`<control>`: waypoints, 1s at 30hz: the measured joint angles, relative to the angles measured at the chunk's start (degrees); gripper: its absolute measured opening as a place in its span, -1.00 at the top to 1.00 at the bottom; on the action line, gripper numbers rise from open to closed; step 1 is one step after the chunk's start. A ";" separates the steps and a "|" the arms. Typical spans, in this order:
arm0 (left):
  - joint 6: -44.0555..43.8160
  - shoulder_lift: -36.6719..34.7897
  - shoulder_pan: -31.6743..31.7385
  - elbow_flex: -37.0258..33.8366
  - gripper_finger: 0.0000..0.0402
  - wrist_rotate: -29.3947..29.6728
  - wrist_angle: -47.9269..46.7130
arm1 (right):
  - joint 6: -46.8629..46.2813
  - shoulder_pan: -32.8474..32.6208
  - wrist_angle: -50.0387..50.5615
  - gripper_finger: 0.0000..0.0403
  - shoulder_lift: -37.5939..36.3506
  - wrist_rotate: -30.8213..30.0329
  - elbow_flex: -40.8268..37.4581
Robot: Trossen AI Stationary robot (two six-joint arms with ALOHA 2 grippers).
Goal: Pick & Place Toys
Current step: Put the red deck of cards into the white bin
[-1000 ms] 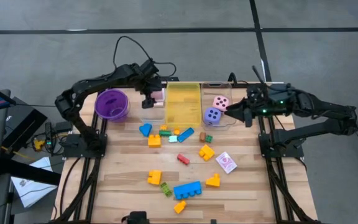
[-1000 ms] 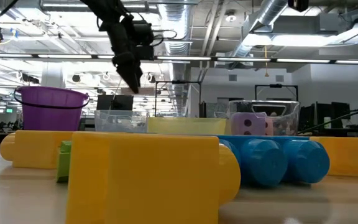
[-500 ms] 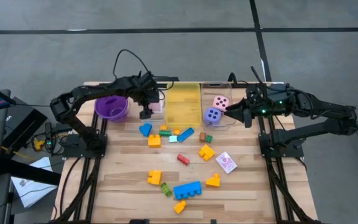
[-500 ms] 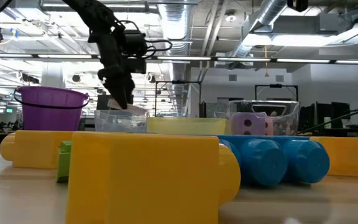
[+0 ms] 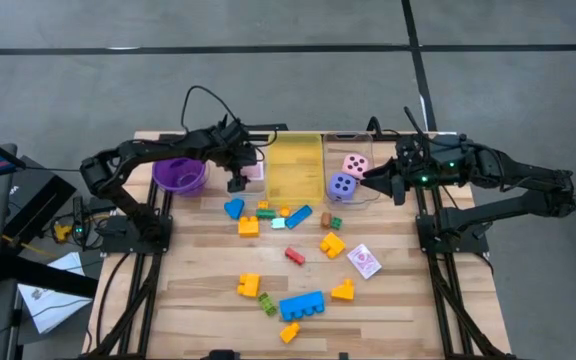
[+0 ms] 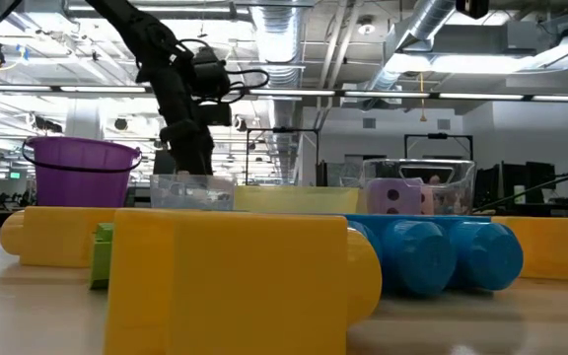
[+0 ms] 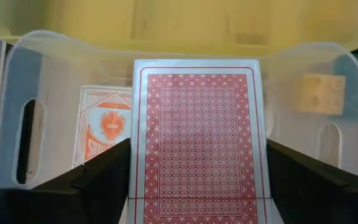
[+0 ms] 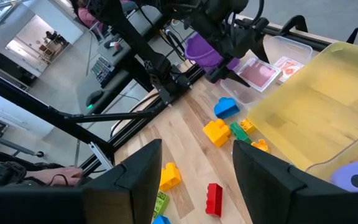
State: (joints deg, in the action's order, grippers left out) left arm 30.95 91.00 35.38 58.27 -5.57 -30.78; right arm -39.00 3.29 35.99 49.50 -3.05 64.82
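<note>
My left gripper [image 5: 236, 180] reaches down into the clear bin [image 5: 252, 172] at the far left, shut on a red-backed playing card [image 7: 197, 143]. Another card with an orange face [image 7: 104, 130] lies on that bin's floor. Building blocks, among them a long blue one [image 5: 301, 305] and a red one [image 5: 295, 256], lie scattered over the table's middle with a loose card [image 5: 364, 261]. The pink die [image 5: 354, 164] and the purple die [image 5: 341, 185] sit in the right clear bin. My right gripper [image 5: 370, 180] hangs open beside that bin, with nothing between its fingers. My left gripper pinches the card by its two long edges [image 7: 137, 168] between its two fingers, near the card's near end. The fingers slant down from above and from the table's left. The card lies along the fingers, back up, inside the clear bin; whether its far end touches the floor I cannot tell.
A yellow bin [image 5: 295, 165] stands between the two clear bins. A purple bowl [image 5: 179, 172] sits at the far left beside my left arm. A yellow block [image 7: 319, 93] lies just outside the clear bin's corner. Bare wood shows along the table's left and right sides.
My left gripper has come down with the card from above the clear bin into it, moving a little toward the table's near edge. The card stays between the fingers. My right arm has kept still.
</note>
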 joint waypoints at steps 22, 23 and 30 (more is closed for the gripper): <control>-0.38 4.87 0.00 -2.45 -0.55 -0.49 5.50 | -0.52 0.22 0.17 0.06 0.00 0.00 0.00; -0.38 5.23 0.00 -2.45 -0.57 -0.51 5.51 | -0.72 0.22 0.17 0.06 0.00 0.02 0.00; -0.19 7.52 0.00 -2.45 -0.57 -2.31 5.25 | -1.09 0.24 0.20 0.06 0.00 0.02 0.00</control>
State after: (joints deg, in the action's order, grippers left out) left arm 30.76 98.52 35.38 55.81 -7.88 -25.53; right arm -40.10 3.53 36.19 49.50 -3.03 64.82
